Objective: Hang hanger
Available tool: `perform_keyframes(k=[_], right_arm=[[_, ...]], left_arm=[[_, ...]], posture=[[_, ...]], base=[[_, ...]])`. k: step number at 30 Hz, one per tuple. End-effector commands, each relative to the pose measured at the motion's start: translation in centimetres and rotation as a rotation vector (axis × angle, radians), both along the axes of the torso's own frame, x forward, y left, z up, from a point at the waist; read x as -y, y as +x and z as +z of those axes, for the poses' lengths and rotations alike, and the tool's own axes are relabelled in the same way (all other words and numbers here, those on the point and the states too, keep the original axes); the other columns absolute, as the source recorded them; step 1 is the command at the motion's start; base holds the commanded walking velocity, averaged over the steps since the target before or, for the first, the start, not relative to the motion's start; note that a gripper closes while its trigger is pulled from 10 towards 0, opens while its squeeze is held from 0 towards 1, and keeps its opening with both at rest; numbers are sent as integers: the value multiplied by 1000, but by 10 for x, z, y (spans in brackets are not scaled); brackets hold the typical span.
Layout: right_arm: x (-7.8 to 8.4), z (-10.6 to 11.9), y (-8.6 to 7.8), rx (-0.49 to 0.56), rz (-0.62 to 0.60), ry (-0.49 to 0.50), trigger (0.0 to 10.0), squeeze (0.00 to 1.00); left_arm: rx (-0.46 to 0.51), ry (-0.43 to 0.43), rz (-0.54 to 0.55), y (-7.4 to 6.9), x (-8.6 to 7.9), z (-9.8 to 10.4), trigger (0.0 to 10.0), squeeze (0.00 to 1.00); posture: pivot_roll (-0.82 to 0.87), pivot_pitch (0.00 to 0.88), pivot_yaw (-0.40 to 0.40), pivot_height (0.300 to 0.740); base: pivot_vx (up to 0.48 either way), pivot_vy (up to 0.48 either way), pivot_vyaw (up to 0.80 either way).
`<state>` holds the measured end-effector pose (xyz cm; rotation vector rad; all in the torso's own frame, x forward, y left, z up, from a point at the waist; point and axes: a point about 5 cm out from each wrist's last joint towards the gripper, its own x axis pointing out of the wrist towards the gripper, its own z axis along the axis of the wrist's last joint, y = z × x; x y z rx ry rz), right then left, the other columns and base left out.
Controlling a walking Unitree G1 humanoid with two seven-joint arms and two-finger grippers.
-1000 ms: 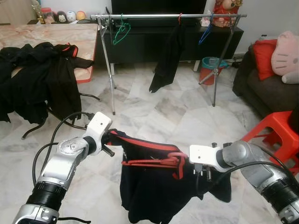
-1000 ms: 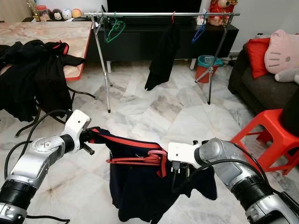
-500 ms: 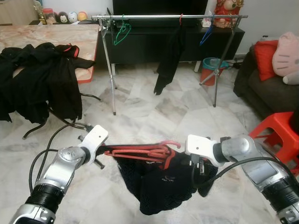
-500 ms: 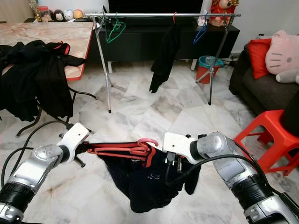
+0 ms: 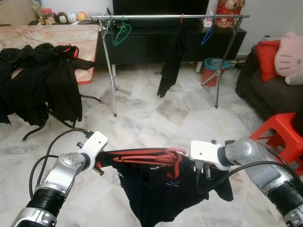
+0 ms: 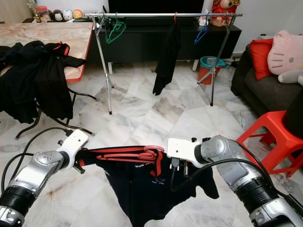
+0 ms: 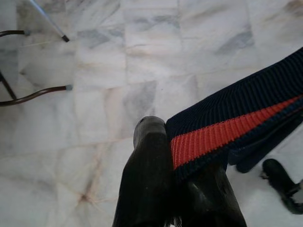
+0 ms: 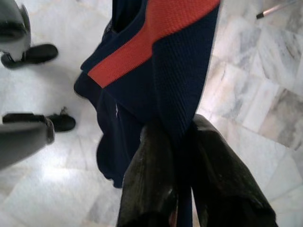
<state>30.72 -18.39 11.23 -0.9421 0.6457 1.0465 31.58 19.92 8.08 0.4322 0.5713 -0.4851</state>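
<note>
A dark navy garment [image 5: 165, 194] with red-striped trim hangs on a red hanger [image 5: 151, 156], stretched between my two grippers low in front of me. In the left wrist view my left gripper [image 7: 177, 189] is shut on the garment's striped band [image 7: 222, 132]. My right gripper [image 8: 182, 130] is shut on another part of the same band, and its dark fingers stand out little against the cloth in the eye views. Far ahead stands a metal clothes rack [image 5: 165, 17] carrying a green hanger [image 5: 122, 30], a black garment [image 5: 171, 54] and a blue hanger [image 5: 207, 34].
A table [image 5: 57, 35] on the left has black clothes [image 5: 42, 80] draped over its edge. A red stool [image 5: 279, 137] stands at the right, with a dark sofa [image 5: 265, 90] behind it. A teal bin [image 5: 213, 68] sits beside the rack's right leg. Marble floor lies between me and the rack.
Half a second ago the garment sagged in a bunch between the grippers; now it is pulled wider and flatter. The left gripper sits lower than one second ago.
</note>
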Motion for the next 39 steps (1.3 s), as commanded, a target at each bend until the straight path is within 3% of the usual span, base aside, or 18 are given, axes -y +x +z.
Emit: perform_keyframes(k=[1,9,16,19,20,25,26,33,36,37,38,39], right_arm=[[23,4,4,17,-73,-95,10000,0],[32,-5,11,79,-187,-162,10000,0],[20,-7,19,154,-241,-118,10000,0],[8,-6,23,169,-265,-30,10000,0],[-7,-3,24,163,-260,79,10000,0],[-19,-1,23,147,-240,148,10000,0],[-31,0,22,146,-209,202,10000,0],[-50,2,23,161,-203,262,10000,0],[-53,0,31,223,-282,237,10000,0],[-54,1,33,232,-311,252,10000,0],[-55,2,35,244,-355,277,10000,0],[-56,3,36,252,-374,288,10000,0]], left_arm=[[15,18,62,1,-22,12,10000,0],[19,-97,-15,0,-10,30,10000,0],[-3,-215,-120,-5,11,39,10000,0],[-34,-234,-175,-11,22,36,10000,0],[-58,-236,-212,-16,31,33,10000,0],[-66,-253,-226,-17,41,30,10000,0],[-63,-283,-225,-17,51,30,10000,0],[-47,-364,-258,-18,75,35,10000,0],[-19,-438,-322,-21,89,44,10000,16],[-18,-449,-338,-22,91,45,10000,475],[-16,-461,-357,-24,95,46,10000,635],[-15,-461,-362,-25,95,46,10000,984]], posture=[[-145,0,-53,732],[-143,0,-53,732],[-141,0,-52,732],[-140,0,-51,732],[-139,0,-51,732],[-140,0,-50,732],[-138,0,-51,732],[-140,0,-51,732],[-141,0,-52,732],[-140,0,-52,732],[-139,0,-49,732],[-139,0,-49,732]], base=[[0,0,0],[0,0,0],[0,0,0],[0,0,0],[0,0,0],[0,0,0],[0,0,0],[0,0,0],[0,0,0],[0,0,0],[0,0,0],[0,0,0]])
